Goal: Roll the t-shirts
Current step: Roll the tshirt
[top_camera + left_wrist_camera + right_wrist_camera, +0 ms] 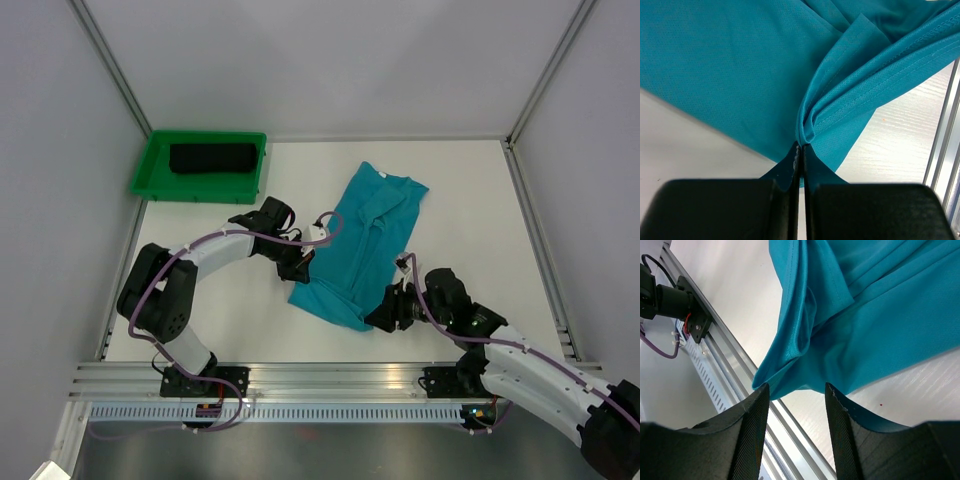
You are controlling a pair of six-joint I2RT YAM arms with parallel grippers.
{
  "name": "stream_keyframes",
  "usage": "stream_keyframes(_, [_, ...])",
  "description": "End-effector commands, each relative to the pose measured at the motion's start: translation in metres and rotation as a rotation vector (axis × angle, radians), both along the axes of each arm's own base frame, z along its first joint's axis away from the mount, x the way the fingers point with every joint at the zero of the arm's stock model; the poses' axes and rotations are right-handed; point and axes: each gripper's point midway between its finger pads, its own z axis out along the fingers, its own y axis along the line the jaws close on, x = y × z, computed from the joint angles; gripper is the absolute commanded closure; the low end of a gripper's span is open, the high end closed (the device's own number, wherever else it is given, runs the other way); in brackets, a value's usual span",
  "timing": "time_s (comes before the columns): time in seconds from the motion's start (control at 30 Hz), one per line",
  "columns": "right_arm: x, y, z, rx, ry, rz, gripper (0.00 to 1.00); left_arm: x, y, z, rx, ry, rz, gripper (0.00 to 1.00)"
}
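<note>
The teal t-shirt (365, 235) lies crumpled lengthwise in the middle of the table. My left gripper (298, 268) is at its near-left edge, shut on a bunched fold of the teal cloth (810, 125); in the left wrist view the jaws (801, 148) are pressed together on it. My right gripper (385, 312) sits at the shirt's near hem corner. Its fingers (797, 388) stand open, and the teal hem (790, 365) hangs just beyond the tips with nothing between them. The black t-shirt (212, 158) lies rolled in the green tray.
The green tray (150, 172) stands at the back left corner. An aluminium rail (330, 375) runs along the table's near edge, close under the right gripper. Grey walls and frame posts close in the table on three sides.
</note>
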Motion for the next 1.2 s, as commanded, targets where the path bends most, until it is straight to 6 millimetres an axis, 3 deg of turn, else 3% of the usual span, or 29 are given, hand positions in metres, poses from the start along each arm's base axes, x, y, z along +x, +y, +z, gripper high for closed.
stream_keyframes(0.0, [0.005, 0.003, 0.02, 0.046, -0.095, 0.017, 0.45, 0.004, 0.0, 0.0, -0.006, -0.009, 0.014, 0.98])
stream_keyframes(0.1, [0.013, -0.003, 0.038, 0.057, -0.175, -0.033, 0.42, 0.005, 0.001, -0.001, -0.006, -0.009, 0.016, 0.98])
stream_keyframes(0.2, [0.009, -0.004, 0.041, 0.077, -0.183, -0.026, 0.39, 0.005, 0.0, 0.0, -0.007, -0.01, 0.012, 0.98])
stream_keyframes(0.6, [0.008, -0.002, -0.023, -0.054, 0.04, -0.039, 0.38, 0.004, 0.002, -0.002, 0.0, -0.011, 0.016, 0.98])
stream_keyframes(0.7, [0.008, 0.01, -0.013, 0.028, 0.021, -0.008, 0.27, 0.004, 0.001, -0.001, -0.007, -0.012, 0.012, 0.98])
stream_keyframes(0.8, [0.012, 0.017, -0.005, 0.082, -0.029, 0.005, 0.25, 0.003, 0.001, -0.001, -0.008, -0.006, 0.01, 0.98])
stream_keyframes(1.0, [0.006, 0.02, -0.021, 0.067, 0.004, 0.044, 0.25, 0.005, 0.0, -0.002, -0.006, -0.011, 0.009, 0.98])
stream_keyframes(1.17, [0.003, 0.028, -0.016, 0.087, 0.001, 0.092, 0.29, 0.006, 0.0, -0.001, -0.007, -0.013, 0.011, 0.98])
